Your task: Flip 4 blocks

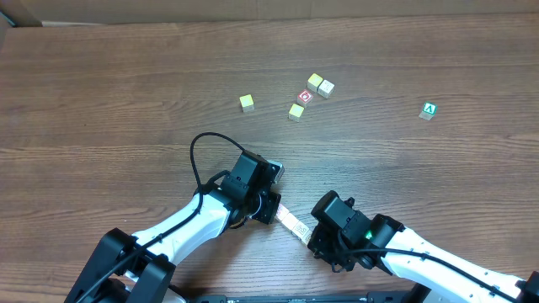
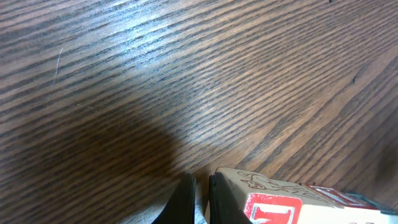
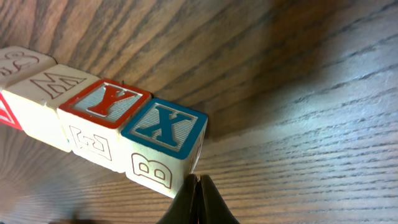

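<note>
Two black-and-white robot arms, the left arm [image 1: 189,220] and the right arm [image 1: 421,257], reach in from the near edge of a dark brown wood-grain table [image 1: 109,93]. Both sit low over its surface.

Between them lies a straight row of cream wooden letter cubes [image 1: 293,223], pressed side to side. The right wrist view shows a blue-framed X cube [image 3: 163,127] at the near end, with a B on its side. Next come a red-framed Y cube [image 3: 104,102] and a plain cream W cube [image 3: 46,84].

The left gripper [image 2: 199,186] is closed, with only a sliver between its dark fingers and nothing in them. It sits just beside a cream cube with a red face [image 2: 273,202]. The right gripper [image 3: 199,186] is also pinched together and empty, its tip at the foot of the X cube.

The four small pale-yellow wooden blocks [image 1: 296,111] lie untouched on the far side of the table, well apart from both grippers. One sits alone to the left and two are side by side at the back. The fourth is just beside a small red cube with a white ring [image 1: 305,97]. A small green cube marked A [image 1: 429,110] sits alone far to the right.
</note>
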